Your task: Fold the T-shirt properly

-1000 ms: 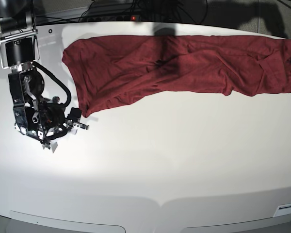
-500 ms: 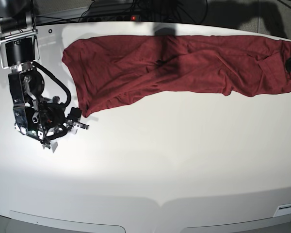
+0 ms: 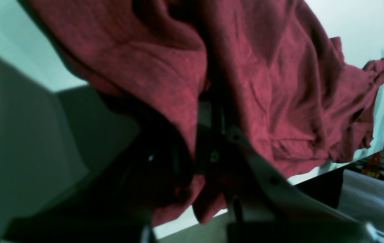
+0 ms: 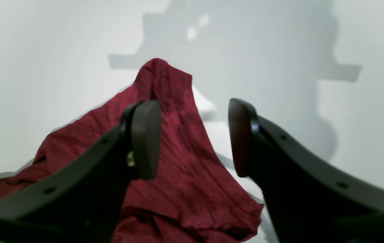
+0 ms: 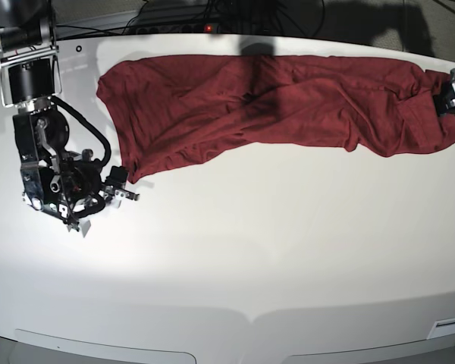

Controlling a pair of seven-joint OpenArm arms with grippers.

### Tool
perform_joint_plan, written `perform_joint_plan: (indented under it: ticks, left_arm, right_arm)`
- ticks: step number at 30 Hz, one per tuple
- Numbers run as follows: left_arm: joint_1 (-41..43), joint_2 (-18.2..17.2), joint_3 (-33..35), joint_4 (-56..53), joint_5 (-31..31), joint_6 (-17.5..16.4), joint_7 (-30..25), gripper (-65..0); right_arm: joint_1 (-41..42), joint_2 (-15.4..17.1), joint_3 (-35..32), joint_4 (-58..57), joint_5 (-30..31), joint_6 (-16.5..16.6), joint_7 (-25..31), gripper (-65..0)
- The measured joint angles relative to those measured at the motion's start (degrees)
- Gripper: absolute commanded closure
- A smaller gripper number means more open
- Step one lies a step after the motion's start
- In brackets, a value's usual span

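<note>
The maroon T-shirt (image 5: 273, 102) lies stretched and wrinkled across the far part of the white table (image 5: 250, 250). At its right end my left gripper (image 5: 449, 97) is shut on the cloth. In the left wrist view the T-shirt (image 3: 279, 84) bunches and drapes over the left gripper (image 3: 212, 145), hiding most of the fingers. My right gripper (image 5: 129, 191) stands open just below the shirt's lower left corner. In the right wrist view that corner of the T-shirt (image 4: 178, 162) lies on the table under the open right gripper (image 4: 195, 138), with nothing held.
The right arm's black body (image 5: 42, 144) stands at the table's left edge. Cables and a power strip with a red light (image 5: 208, 28) run behind the far edge. A small white part (image 5: 447, 330) sits at the front right corner.
The left gripper has closed on the shirt's right end, and that edge has drawn a little inward. The right arm has not moved.
</note>
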Motion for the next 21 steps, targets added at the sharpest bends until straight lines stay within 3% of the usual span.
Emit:
perform_joint_plan:
  ticks: [5, 9, 12, 16, 18, 21]
  left_arm:
    - [0.3, -1.7, 0.3, -0.1, 2.2, 0.5, -7.0, 0.0]
    - [0.4, -5.6, 0.3, -0.3, 1.7, 1.0, -7.2, 0.0]
    - [0.3, -7.3, 0.3, -0.3, -2.8, 1.0, -5.3, 0.0]
    - [0.5, -7.9, 0.3, 0.8, -11.2, 1.0, 3.7, 0.0]
    - [1.1, -7.9, 0.3, 2.9, -11.3, 0.9, 8.1, 0.0]
    - [4.7, -6.2, 0.2, 8.3, -11.2, 1.0, 8.0, 0.0]
  right_arm:
    - [0.0, 0.0, 0.0, 0.0, 0.0, 0.0, -0.2, -32.1]
    - [0.0, 0.0, 0.0, 0.0, 0.0, 0.0, -0.6, -32.1]
    - [0.0, 0.0, 0.0, 0.0, 0.0, 0.0, -0.6, -32.1]
    - [0.0, 0.0, 0.0, 0.0, 0.0, 0.0, -0.6, -32.1]
    - [0.0, 0.0, 0.0, 0.0, 0.0, 0.0, -0.6, -32.1]
    - [0.0, 0.0, 0.0, 0.0, 0.0, 0.0, -0.7, -32.1]
